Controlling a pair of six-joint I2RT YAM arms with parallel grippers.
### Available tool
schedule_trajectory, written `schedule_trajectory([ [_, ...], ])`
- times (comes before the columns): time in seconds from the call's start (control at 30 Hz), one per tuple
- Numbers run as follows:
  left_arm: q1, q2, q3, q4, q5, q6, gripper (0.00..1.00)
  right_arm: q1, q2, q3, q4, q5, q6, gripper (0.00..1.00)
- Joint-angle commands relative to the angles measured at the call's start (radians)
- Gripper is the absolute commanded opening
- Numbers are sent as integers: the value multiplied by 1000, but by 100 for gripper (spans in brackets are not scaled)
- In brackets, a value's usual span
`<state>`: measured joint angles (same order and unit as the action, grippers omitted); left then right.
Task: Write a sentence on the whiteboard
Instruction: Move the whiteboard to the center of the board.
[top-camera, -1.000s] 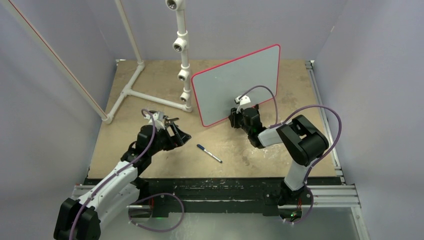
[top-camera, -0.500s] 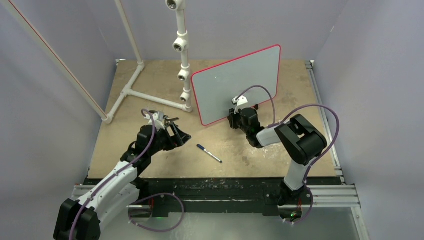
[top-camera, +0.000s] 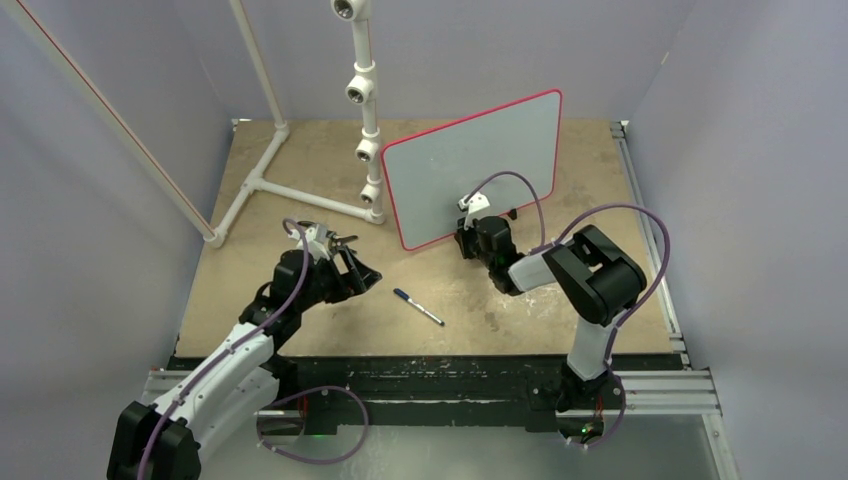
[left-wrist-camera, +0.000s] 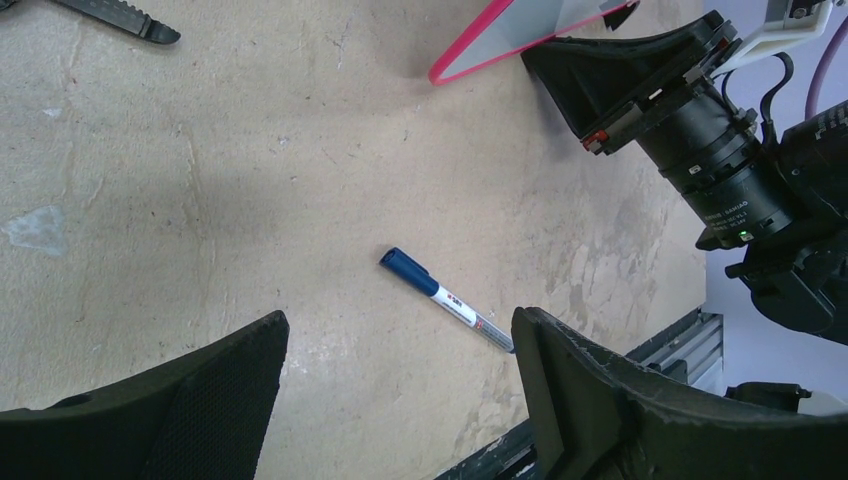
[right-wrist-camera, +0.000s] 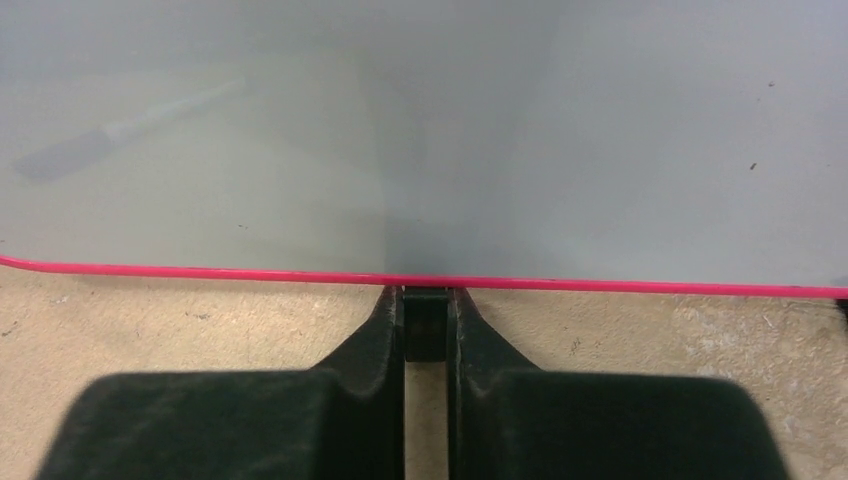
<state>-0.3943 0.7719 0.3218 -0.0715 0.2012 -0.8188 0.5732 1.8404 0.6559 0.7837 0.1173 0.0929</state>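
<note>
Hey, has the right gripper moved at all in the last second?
Yes. The right gripper has shifted slightly left along the whiteboard's bottom edge, toward the white pipe stand. The board itself looks unmoved.

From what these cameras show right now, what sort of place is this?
Probably a robot test cell in a lab, not a home: plain pale walls close in a rough wooden table, metal rails run along its near edge, and a white pipe frame stands at the back.
</note>
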Motion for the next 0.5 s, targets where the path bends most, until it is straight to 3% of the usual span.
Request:
schedule_trajectory([
  [0.0,-5,-16,41,-6,-12,26,82,21,-9,24,36,30,-17,0],
  [0.47,-5,-36,47,-26,-26,56,82,105,-100,-88,44,88,15,0],
])
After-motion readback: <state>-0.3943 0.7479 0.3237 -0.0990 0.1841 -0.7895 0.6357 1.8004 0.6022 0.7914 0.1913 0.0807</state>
